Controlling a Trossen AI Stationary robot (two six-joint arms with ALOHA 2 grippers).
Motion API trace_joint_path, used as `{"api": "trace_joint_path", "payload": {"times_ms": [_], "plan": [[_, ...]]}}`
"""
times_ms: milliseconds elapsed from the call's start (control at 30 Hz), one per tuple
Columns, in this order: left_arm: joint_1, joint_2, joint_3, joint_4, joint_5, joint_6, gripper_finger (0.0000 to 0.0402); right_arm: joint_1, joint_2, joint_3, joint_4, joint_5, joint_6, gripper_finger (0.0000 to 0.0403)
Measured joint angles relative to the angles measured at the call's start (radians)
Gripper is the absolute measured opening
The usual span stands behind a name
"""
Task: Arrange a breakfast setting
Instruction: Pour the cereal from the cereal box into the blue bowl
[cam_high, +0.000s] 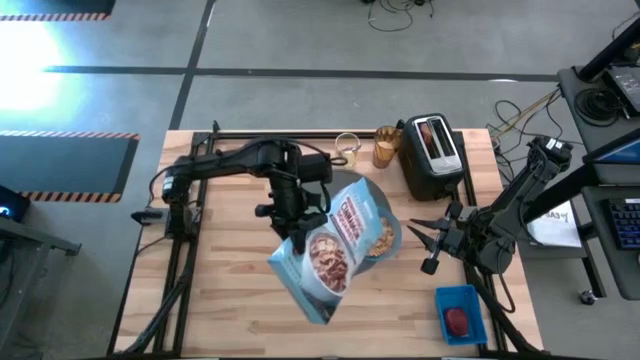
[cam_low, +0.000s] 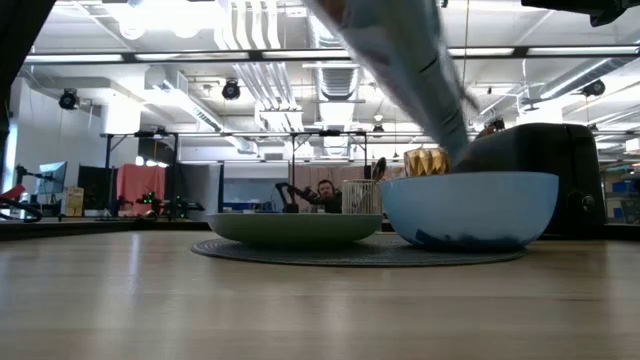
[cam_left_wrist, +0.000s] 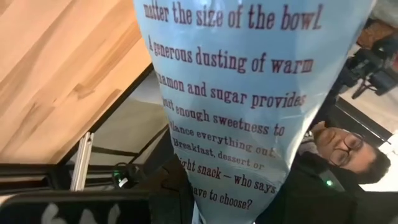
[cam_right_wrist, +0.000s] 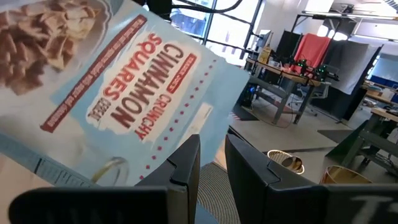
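A pale wooden worktop (cam_high: 230, 300) stands on a grey concrete floor, with a workshop of benches and ceiling pipes behind it in the low view. Near the worktop's centre, the left claw (cam_high: 290, 222) is clamped on a light blue cereal bag (cam_high: 335, 245), which is held tilted with its mouth over the blue bowl (cam_low: 470, 208). The bowl sits on the round dark-grey mat (cam_low: 300, 252), beside the pale green plate (cam_low: 295, 228). At about 12 o'clock from the bowl are a clear glass (cam_high: 346, 148) and the amber glass (cam_high: 386, 146); a black toaster (cam_high: 432, 155) holding a toast slice (cam_high: 428, 133) stands at 1 o'clock. The right claw (cam_high: 428, 240), its fingers nearly closed, hovers at 3 o'clock of the bowl. A blue tray (cam_high: 460, 315) with a small red food piece (cam_high: 457, 320) lies at 5 o'clock.
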Motion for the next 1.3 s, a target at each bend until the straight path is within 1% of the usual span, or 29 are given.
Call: {"api": "trace_joint_path", "payload": {"times_ms": [100, 333, 500, 667, 933, 1067, 1167, 1300], "plan": [[-0.002, 0.000, 0.002, 0.003, 0.008, 0.004, 0.0094, 0.000, 0.000, 0.000, 0.000, 0.000, 0.000, 0.0068], [-0.010, 0.001, 0.002, 0.000, -0.015, 0.013, 0.0094, 0.000, 0.000, 0.000, 0.000, 0.000, 0.000, 0.0068], [-0.011, 0.001, 0.002, 0.001, -0.074, 0.044, 0.0094, 0.000, 0.000, 0.000, 0.000, 0.000, 0.000, 0.0068], [-0.009, -0.023, 0.002, 0.001, -0.165, 0.050, 0.0094, 0.000, 0.000, 0.000, 0.000, 0.000, 0.000, 0.0068], [-0.048, -0.095, -0.015, 0.001, -0.394, 0.116, 0.0094, 0.000, 0.000, 0.000, 0.000, 0.000, 0.000, 0.0068], [-0.098, -0.147, -0.069, 0.003, -0.504, 0.135, 0.0094, 0.000, 0.000, 0.000, 0.000, 0.000, 0.000, 0.0068], [-0.142, -0.214, -0.148, 0.002, -0.644, 0.123, 0.0094, 0.000, 0.000, 0.000, 0.000, 0.000, 0.000, 0.0068], [-0.215, -0.332, -0.283, 0.006, -0.891, 0.024, 0.0093, 0.000, 0.000, 0.000, 0.000, 0.000, 0.000, 0.0068]]}}
